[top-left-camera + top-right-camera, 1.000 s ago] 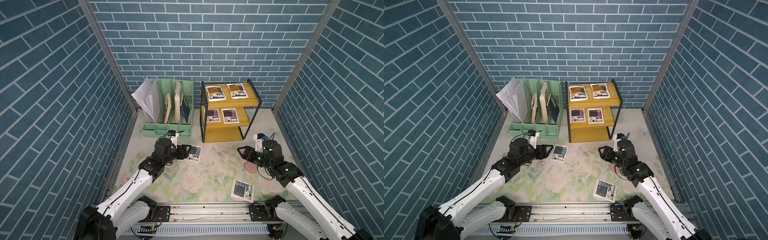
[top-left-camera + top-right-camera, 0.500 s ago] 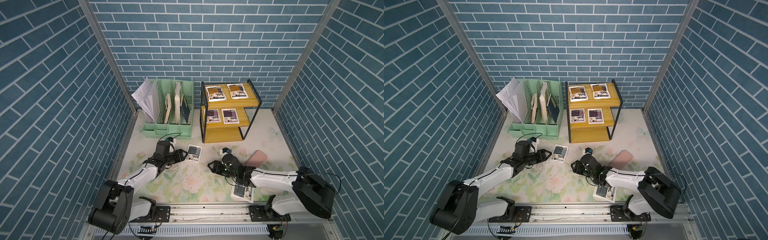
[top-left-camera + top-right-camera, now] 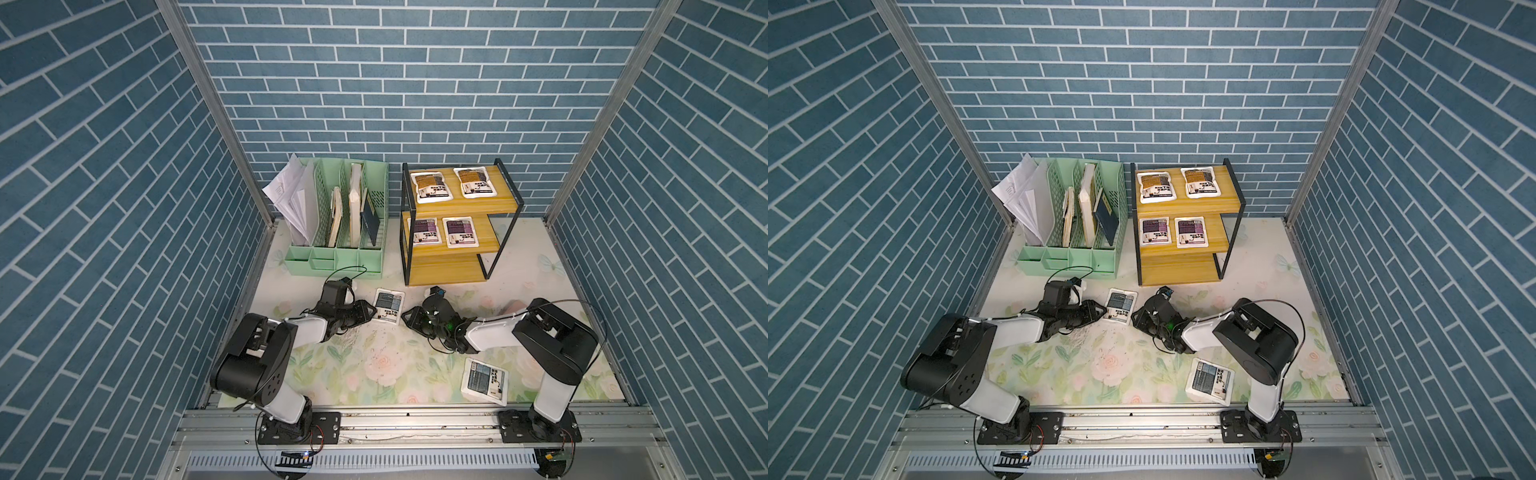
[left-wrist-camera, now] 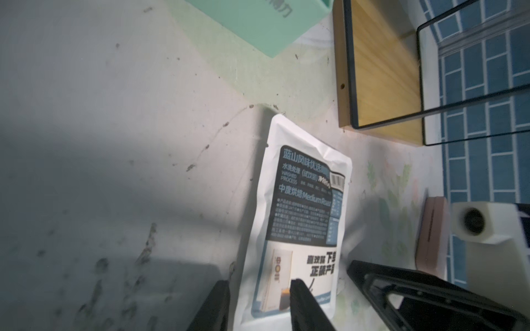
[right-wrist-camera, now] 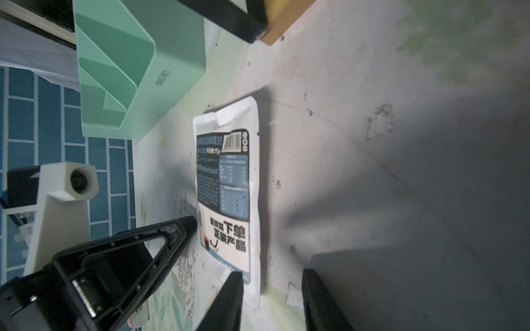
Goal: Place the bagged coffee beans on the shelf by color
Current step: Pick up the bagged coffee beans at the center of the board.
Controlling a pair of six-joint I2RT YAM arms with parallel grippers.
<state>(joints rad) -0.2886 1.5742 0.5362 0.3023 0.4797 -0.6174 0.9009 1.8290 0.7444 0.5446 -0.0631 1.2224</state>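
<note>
A grey-blue bag of coffee beans (image 3: 388, 305) (image 4: 304, 217) (image 5: 229, 183) lies flat on the floral mat in front of the shelf (image 3: 490, 245). My left gripper (image 3: 370, 313) (image 4: 259, 286) is open at its left side, one finger over the bag's near corner and one on the mat. My right gripper (image 3: 407, 319) (image 5: 271, 278) is open at its right side, straddling the other near corner. A second grey-blue bag (image 3: 485, 380) lies near the front rail. Two orange-brown bags (image 3: 432, 187) sit on the top board, two purple ones (image 3: 459, 230) on the middle board.
A mint-green file organizer (image 3: 336, 220) with papers stands left of the shelf, close behind the left gripper. A pink case (image 3: 513, 307) (image 4: 433, 232) lies to the right, partly hidden by my right arm. Brick-patterned walls close in three sides.
My right arm swung left from the pink case and came down beside the middle bag. The left arm lowered toward the same bag. Both pairs of jaws have narrowed.
</note>
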